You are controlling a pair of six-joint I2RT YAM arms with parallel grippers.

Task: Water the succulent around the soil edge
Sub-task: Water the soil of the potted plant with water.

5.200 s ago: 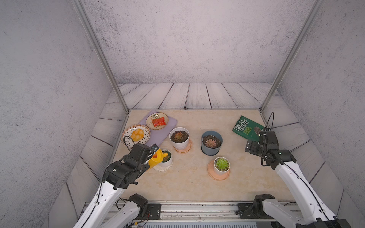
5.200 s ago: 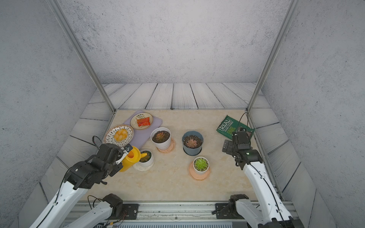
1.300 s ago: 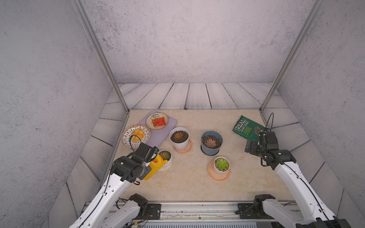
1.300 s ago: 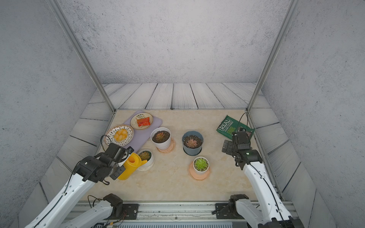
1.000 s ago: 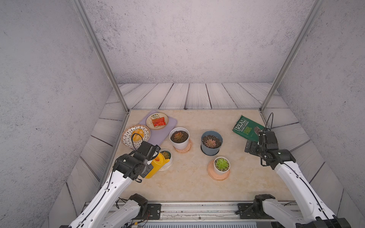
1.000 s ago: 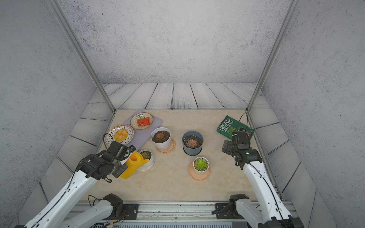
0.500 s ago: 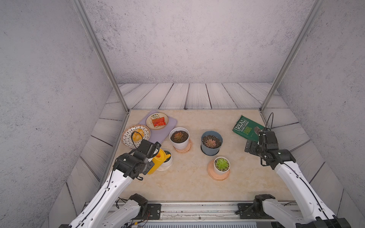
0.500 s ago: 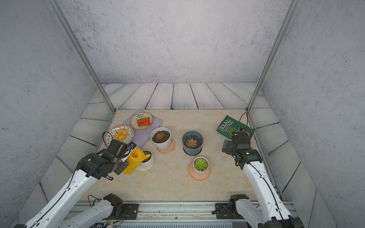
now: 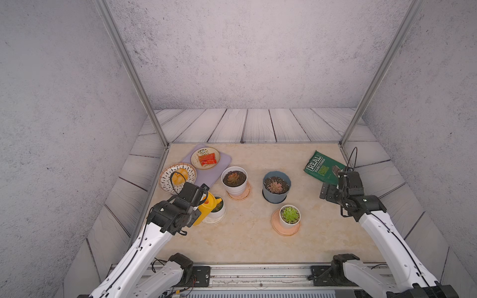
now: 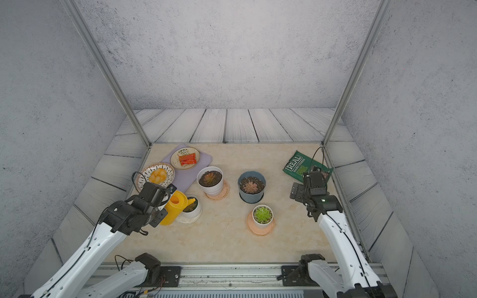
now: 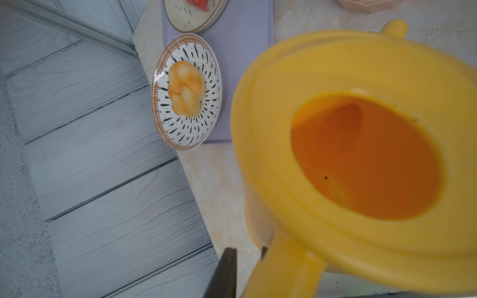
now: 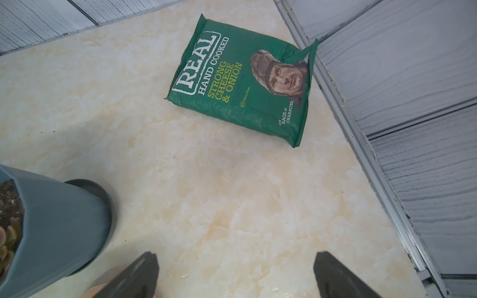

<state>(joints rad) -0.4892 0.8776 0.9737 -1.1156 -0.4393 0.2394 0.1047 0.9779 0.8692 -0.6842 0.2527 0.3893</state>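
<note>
My left gripper [image 9: 199, 202] [image 10: 165, 198] [image 11: 246, 251] is shut on the handle of a yellow watering can [image 9: 207, 209] [image 10: 175, 206] [image 11: 361, 154]. In both top views the can is tipped to the right, with its spout over a small white pot [image 9: 216, 216] [image 10: 192, 214] at the front left. That pot holds a succulent [image 9: 219, 205] [image 10: 193, 203], partly covered by the spout. In the left wrist view the can's open top fills most of the frame and hides the pot. At the right side of the table my right gripper [image 9: 324, 192] [image 10: 295, 192] [image 12: 235, 258] stands open and empty.
A white pot [image 9: 234, 185] with a reddish plant, a blue-grey pot [image 9: 276, 196] and a small white pot [image 9: 289, 220] on a pink saucer stand mid-table. A green crisp bag [image 9: 321, 167] lies back right. A bread plate [image 9: 167, 184] and a snack plate [image 9: 205, 166] sit back left.
My left gripper has carried the can away from the front edge and a little to the right along the small pot's rim. The right arm has not moved.
</note>
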